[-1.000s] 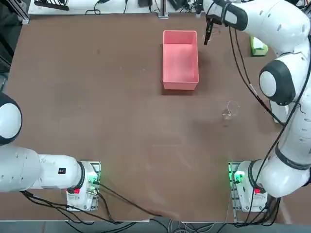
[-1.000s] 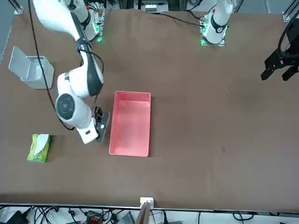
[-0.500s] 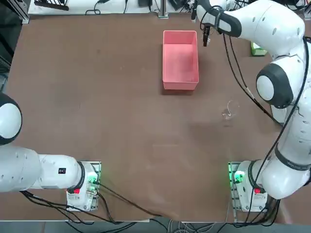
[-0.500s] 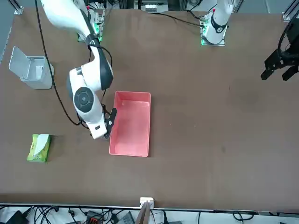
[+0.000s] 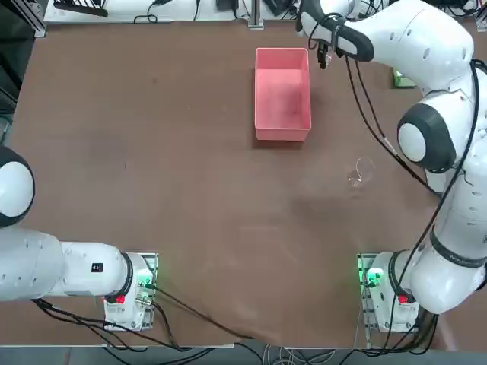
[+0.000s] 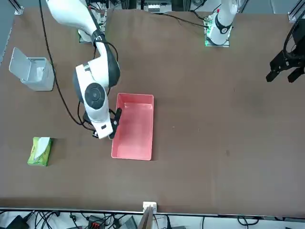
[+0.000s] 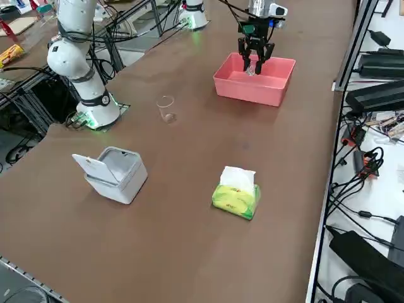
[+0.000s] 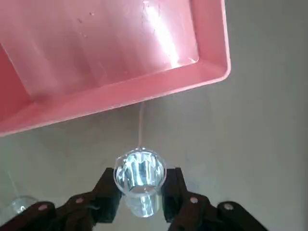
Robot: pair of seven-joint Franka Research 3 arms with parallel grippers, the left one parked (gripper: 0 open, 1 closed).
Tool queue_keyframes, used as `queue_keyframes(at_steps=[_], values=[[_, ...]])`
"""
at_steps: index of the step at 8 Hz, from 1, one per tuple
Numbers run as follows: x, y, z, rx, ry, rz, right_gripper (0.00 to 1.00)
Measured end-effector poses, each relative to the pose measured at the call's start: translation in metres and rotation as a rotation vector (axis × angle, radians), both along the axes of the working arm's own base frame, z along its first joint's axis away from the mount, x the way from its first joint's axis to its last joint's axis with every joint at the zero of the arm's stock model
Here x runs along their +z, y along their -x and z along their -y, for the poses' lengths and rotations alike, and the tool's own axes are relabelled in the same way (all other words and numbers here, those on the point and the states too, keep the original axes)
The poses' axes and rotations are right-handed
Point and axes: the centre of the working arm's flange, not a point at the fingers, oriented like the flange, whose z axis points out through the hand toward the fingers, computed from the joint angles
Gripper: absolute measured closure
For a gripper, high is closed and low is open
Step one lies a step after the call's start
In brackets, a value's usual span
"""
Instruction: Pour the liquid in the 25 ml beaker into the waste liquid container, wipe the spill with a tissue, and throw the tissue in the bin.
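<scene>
Top view, left to right. Brown table (image 5: 152, 152): the left half is bare open surface except for the left arm and its base at the near side, free room out to the far and left edges.

Pink tray (image 5: 282, 93) sits at about 12 o'clock from table centre, near the far edge, long axis running toward the robot. Bare table on its left side and on its near side.

Right gripper (image 5: 323, 55) hangs just beside the tray's far right corner, outside the rim, fingers pointing down. Wrist view: fingers (image 8: 107, 192) partly closed, clamped on the 25 ml beaker (image 8: 140, 180), which is upright with its mouth up, over bare table just off the tray wall.

Larger clear beaker (image 5: 361, 172) stands alone at about 3 o'clock from centre, well apart from the tray.

Right side view: lidded white bin (image 7: 117, 172), lid up, and yellow-green tissue pack (image 7: 236, 193) sit apart on the right side.

Cables and equipment line the floor beyond the far edge.
</scene>
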Motion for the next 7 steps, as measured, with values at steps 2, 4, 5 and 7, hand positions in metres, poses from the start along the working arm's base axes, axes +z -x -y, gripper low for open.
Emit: queue_keyframes(at_steps=[2, 4, 5, 7], values=[[0.002, 0.000, -0.025, 0.008, 0.006, 0.010, 0.53], [-0.008, 0.001, -0.046, 0.012, 0.034, 0.024, 0.53], [-0.014, 0.002, -0.052, 0.016, 0.051, 0.030, 0.53], [-0.022, 0.003, -0.057, 0.031, 0.088, 0.042, 0.53]])
